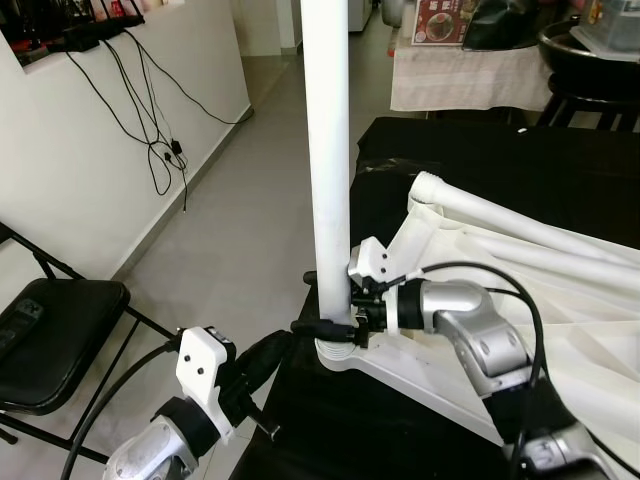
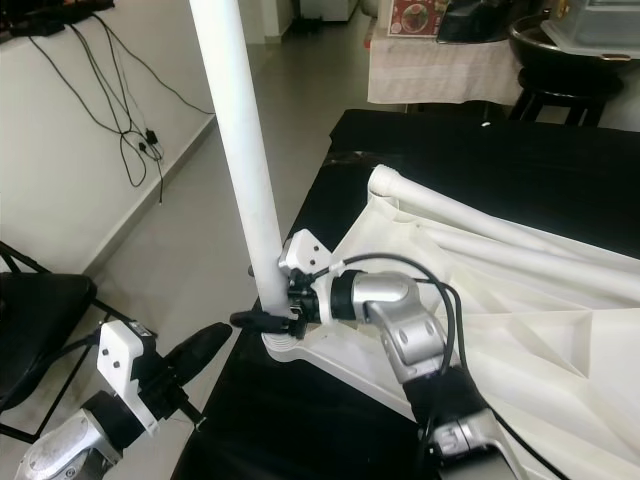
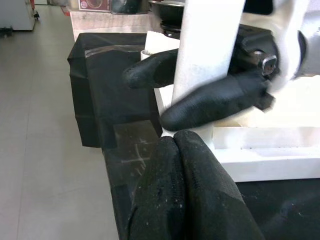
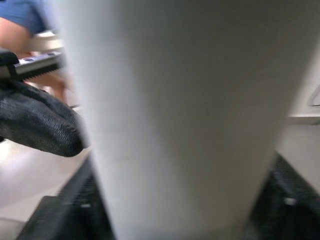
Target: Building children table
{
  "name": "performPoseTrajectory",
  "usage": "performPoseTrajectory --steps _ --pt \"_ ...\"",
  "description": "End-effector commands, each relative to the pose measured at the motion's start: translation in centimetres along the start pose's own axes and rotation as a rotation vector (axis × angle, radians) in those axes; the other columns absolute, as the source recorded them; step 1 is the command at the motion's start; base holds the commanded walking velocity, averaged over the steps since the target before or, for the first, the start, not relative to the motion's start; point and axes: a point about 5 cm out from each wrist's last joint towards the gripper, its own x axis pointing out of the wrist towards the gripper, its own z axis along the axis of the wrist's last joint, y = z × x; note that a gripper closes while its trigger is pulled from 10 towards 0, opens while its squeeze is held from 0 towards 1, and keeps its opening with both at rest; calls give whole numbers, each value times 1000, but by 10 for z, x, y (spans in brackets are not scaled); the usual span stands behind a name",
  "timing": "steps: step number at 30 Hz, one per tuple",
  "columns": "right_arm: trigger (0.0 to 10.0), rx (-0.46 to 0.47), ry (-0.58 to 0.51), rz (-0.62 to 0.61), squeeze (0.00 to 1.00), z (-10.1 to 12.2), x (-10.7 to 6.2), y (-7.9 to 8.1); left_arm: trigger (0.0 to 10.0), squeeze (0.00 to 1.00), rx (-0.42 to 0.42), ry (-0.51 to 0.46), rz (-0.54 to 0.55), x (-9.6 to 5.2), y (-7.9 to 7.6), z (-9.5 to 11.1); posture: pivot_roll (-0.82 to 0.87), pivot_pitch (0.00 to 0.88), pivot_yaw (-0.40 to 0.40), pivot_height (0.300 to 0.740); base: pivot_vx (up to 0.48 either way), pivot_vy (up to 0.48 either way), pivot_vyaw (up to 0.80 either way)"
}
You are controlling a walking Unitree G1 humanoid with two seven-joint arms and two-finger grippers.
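Observation:
A white children's table top [image 1: 560, 300] lies upside down on a black-covered table [image 1: 500, 150]. A white leg [image 1: 328, 150] stands upright in the corner socket [image 1: 340, 355] at the near left corner. My right gripper [image 1: 328, 325] is shut on the leg just above the socket; up close the leg [image 4: 175, 125] sits against one black finger [image 4: 40, 120]. My left gripper [image 3: 175, 145] is shut on nothing, its tips just short of the leg's base and below the right gripper's fingers [image 3: 215, 100]. Another white tube [image 1: 520, 215] lies along the table top's far side.
A black folding chair [image 1: 50, 340] stands on the floor at the left. Black cables [image 1: 160, 150] hang down the white wall. A cloth-covered table [image 1: 470, 75] and a dark stool [image 1: 590, 95] stand behind. A person's blue sleeve [image 4: 20, 15] is visible in the right wrist view.

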Motion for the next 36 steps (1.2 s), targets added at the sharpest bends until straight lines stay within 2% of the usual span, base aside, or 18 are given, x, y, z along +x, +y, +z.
performPoseTrajectory --steps 1,9,14,15,16,17,18,19,20,21,23,24,25,27,32,33,35,36 --pt "0 12 -20 38 0 2 2 -5 10000 0 8 6 5 -1 -3 -1 -1 102 41 740 0 0 0" --pt "0 28 -13 20 0 -5 -8 -13 10000 0 50 21 27 -6 -5 -1 -6 113 41 740 0 0 0" --pt "0 45 -6 -63 0 -13 -22 -11 10000 0 70 41 39 -14 -10 -1 -14 116 38 740 0 0 0" --pt "0 44 6 -135 0 -16 -28 -10 10000 0 70 45 47 -17 -10 -1 -20 122 36 740 0 0 0" --pt "0 81 15 -350 0 -22 -31 -12 10000 0 71 50 58 -20 -11 -1 -20 129 27 740 0 0 0" --pt "0 91 36 -633 0 -28 -35 -14 10000 0 74 53 67 -22 -10 -1 -23 129 28 740 0 0 0" --pt "0 99 51 -827 0 -31 -40 -14 10000 0 76 54 73 -24 -10 0 -27 130 30 740 0 0 0" --pt "0 181 75 -965 0 -40 -39 3 10000 0 76 45 87 -23 -7 0 -49 140 49 740 0 0 0" --pt "0 181 75 -965 0 -40 -39 3 10000 0 76 45 87 -23 -7 0 -49 140 49 740 0 0 0" --pt "0 181 70 -981 0 -38 -30 17 10000 0 73 29 96 -19 -3 1 -59 136 64 740 0 0 0" --pt "0 181 70 -981 0 -38 -30 17 10000 0 73 29 96 -19 -3 1 -59 136 64 740 0 0 0" --pt "0 179 59 -967 0 -35 -24 26 10000 0 70 17 102 -16 -1 1 -61 129 64 740 0 0 0" --pt "0 179 59 -967 0 -35 -24 26 10000 0 70 17 102 -16 -1 1 -61 129 64 740 0 0 0" --pt "0 109 31 -932 0 -25 -9 20 10000 0 77 20 81 -11 2 2 -42 115 60 740 0 0 0" --pt "0 104 43 -896 0 -24 2 18 10000 0 76 20 92 -12 2 1 -34 113 44 740 0 0 0" --pt "10000 112 36 -888 0 -23 4 20 10000 0 75 14 105 -12 3 1 -35 112 44 740 0 0 0" --pt "10000 118 30 -884 0 -22 6 21 10000 0 74 11 113 -12 3 2 -37 112 42 740 0 0 0" --pt "10000 122 -1 -832 1000 -17 8 26 10000 0 77 8 120 -12 5 2 -41 113 44 740 0 0 0"
